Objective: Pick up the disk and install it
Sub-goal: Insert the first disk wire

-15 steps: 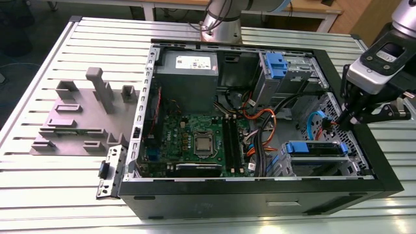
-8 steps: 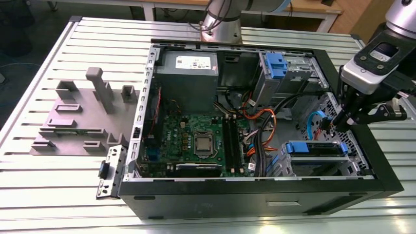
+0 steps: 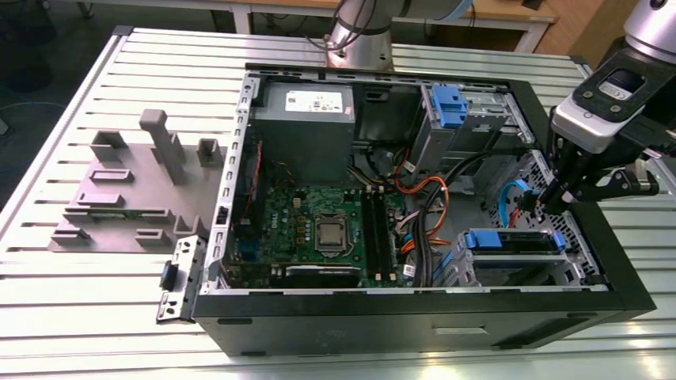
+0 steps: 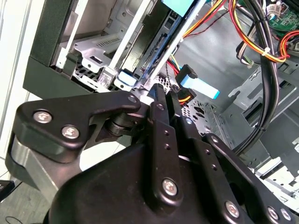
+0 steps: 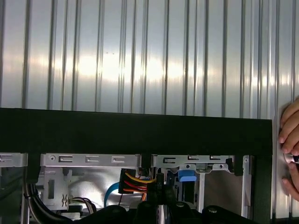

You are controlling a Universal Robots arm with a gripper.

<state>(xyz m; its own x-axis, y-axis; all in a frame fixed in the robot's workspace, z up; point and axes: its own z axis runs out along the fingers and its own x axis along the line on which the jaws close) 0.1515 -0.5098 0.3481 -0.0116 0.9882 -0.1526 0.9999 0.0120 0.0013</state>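
Disk [image 3: 514, 241], just one, lies flat with its blue side rails in the metal cage at the near corner of the open computer case [image 3: 423, 305], on the exterior view's right. Outside the case, to the exterior view's left, one grey fixture plate [image 3: 127, 198] sits on the slatted table [image 3: 63, 309], just beside the case wall. Inside the case come one green motherboard [image 3: 317, 222], one grey box with a white sticker [image 3: 309, 111] against the far wall, a tangle of cables, then one upright blue latch piece [image 3: 448, 106]. The gripper [image 3: 552, 199] hangs just beyond the cage, close against the case's perforated wall with little room either side; its fingers [image 4: 159, 105] are drawn together with the blue cable's black connector between them. A person's hand [image 5: 289, 149] rests at the case's outer edge.
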